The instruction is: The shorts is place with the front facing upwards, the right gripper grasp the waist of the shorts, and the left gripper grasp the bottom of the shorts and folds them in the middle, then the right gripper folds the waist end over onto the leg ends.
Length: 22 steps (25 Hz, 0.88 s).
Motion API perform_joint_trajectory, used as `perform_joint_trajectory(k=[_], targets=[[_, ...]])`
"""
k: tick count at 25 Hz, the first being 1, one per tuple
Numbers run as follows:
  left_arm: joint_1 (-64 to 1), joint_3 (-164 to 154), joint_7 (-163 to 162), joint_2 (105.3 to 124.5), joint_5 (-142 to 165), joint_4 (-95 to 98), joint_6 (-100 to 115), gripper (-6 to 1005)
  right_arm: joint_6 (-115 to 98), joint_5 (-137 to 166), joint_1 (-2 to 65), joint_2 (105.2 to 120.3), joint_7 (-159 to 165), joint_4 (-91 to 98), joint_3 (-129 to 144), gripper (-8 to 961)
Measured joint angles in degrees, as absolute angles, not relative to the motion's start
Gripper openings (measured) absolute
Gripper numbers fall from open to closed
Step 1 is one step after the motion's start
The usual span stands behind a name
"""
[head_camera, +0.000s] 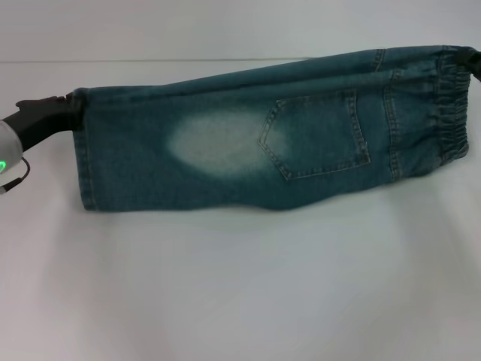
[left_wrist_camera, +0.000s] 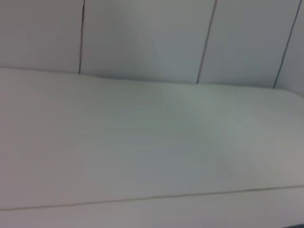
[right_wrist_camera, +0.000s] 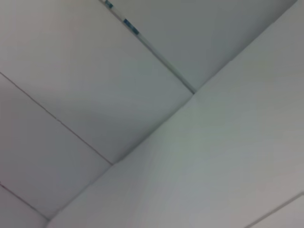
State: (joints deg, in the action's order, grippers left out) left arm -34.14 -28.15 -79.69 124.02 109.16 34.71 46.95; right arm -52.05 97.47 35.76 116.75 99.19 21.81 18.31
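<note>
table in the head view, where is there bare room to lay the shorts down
The broad white table in front of the shorts is bare from edge to edge. A thinner bare strip runs behind them. It is crowded only at the ends: the left gripper at the leg hems, the right gripper at the waist.

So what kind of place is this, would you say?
Probably a lab or test bench for robot cloth folding, not a home: a plain white table, bare white panelled walls, and only denim shorts held between the left end effector and right end effector.
</note>
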Motion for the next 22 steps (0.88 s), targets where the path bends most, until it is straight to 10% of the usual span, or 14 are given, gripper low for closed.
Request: perform_joint_trajectory(k=[10, 22], targets=[[-35.2, -30.2, -78.5, 124.26, 108.2, 31.8, 44.2, 141, -50.5, 97.4, 35.9, 118.56, 95.4, 22.5, 18.4, 213], [-28.4, -30.3, -77.7, 124.3, 101.9, 36.9, 56.7, 536, -62.0, 91.5, 27.3, 118.5, 91.2, 24.3, 18.5, 623]])
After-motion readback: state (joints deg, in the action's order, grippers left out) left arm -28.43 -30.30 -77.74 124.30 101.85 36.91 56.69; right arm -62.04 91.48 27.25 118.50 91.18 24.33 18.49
